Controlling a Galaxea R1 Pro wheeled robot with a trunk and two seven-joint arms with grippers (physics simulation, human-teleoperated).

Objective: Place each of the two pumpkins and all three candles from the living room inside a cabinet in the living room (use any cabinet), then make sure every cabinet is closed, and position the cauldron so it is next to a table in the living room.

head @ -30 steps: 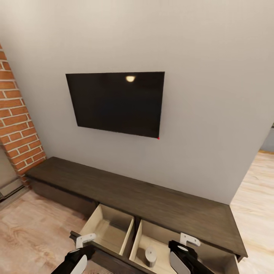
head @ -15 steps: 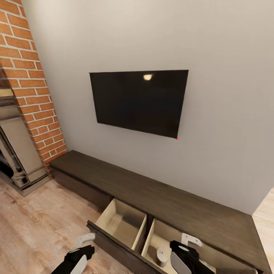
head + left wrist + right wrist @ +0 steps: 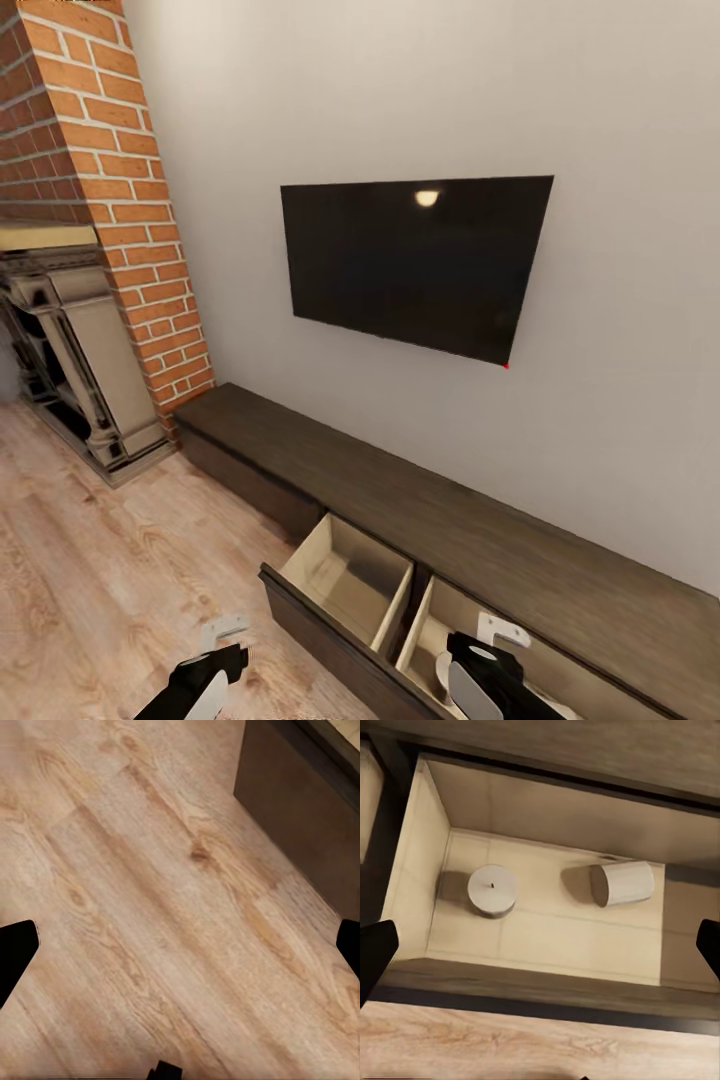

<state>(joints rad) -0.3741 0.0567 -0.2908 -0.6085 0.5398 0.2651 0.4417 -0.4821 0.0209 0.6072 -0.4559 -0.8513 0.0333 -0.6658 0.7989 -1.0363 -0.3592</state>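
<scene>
Two candles sit in cabinet drawer; my right claw & left claw gape wide, empty; next I'd fetch remaining items.

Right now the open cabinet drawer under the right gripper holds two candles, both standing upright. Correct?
Not quite. The right wrist view shows two candles in the drawer, but only one candle stands upright; the other candle lies on its side, apart from it.
</scene>
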